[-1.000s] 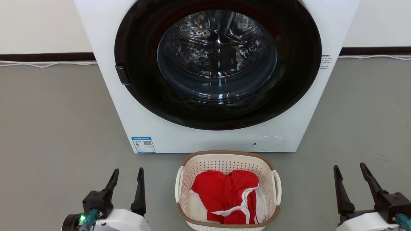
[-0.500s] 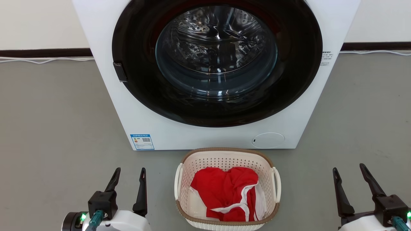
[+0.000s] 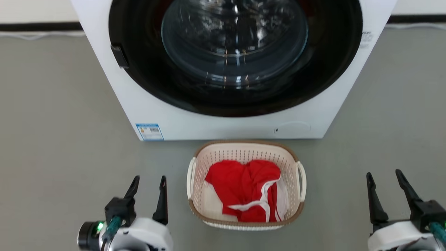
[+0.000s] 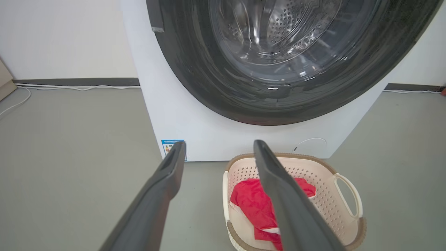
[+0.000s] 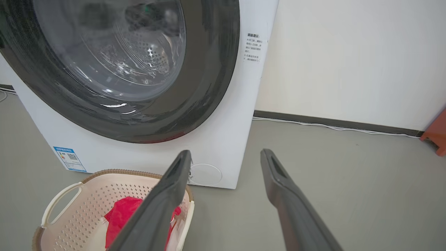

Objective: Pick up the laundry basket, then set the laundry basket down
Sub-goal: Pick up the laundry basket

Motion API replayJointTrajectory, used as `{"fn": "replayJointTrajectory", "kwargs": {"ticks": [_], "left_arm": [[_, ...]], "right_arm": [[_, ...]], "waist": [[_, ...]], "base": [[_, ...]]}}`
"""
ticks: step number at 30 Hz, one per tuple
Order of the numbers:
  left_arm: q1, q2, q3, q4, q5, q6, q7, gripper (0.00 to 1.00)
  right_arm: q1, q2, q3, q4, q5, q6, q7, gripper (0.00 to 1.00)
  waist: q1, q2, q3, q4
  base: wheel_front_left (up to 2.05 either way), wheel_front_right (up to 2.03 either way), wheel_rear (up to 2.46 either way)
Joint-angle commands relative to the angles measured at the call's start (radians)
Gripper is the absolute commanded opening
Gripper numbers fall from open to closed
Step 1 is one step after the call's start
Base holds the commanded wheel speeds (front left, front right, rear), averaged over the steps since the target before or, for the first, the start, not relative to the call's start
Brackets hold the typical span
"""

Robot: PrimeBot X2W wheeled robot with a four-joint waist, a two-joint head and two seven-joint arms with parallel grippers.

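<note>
We see the laundry basket (image 3: 240, 153) standing on the grey floor (image 3: 62, 122) right in front of the washer (image 3: 146, 104), below its door (image 3: 240, 101) and a little toward the washer's right half. Its far rim is just beside the washer's base, and we cannot tell whether they touch. It is a small cream-white plastic tub with rounded corners and walls pierced by rows of small holes. A brown woven-look band runs round the top, and a white loop handle sits on each short side, the left handle (image 3: 190, 177) and the right handle (image 3: 302, 181). Inside lies a crumpled red garment (image 3: 244, 184) with white trim, below the rim and bunched toward the washer's right side. The washer is white, with a wide dark door ring around glass that shows the shiny drum. Low on its front are a blue label (image 3: 150, 131) at the left corner and a round cap (image 3: 292, 128) at the right. Behind it a dark baseboard (image 3: 35, 26) and a white cable (image 3: 35, 35) run along the wall. The left gripper (image 3: 150, 178) hangs out in front of the washer's left corner, fingers spread and holding nothing. The right gripper (image 3: 383, 173) hangs out beyond the washer's right corner, likewise spread and empty. Bare floor separates each from the nearer handle. The washer's front stands close behind the basket's far side.
</note>
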Motion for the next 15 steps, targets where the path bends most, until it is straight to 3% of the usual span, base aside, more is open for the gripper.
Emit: {"fn": "replayJointTrajectory", "kwargs": {"ticks": [1,15], "left_arm": [[-0.069,0.009,0.011,-0.005,-0.024,0.014,-0.009,1.0],[-0.328,0.009,-0.151,0.231,-0.151,0.083,-0.009,1.0]], "right_arm": [[-0.054,-0.014,0.009,0.008,0.008,0.006,-0.014,1.0],[-0.307,-0.033,0.061,0.307,0.046,0.006,-0.014,1.0]], "waist": [[0.0,0.0,0.055,0.002],[0.0,0.0,0.307,0.005]], "base": [[0.0,0.0,0.0],[0.0,0.0,0.0]]}}
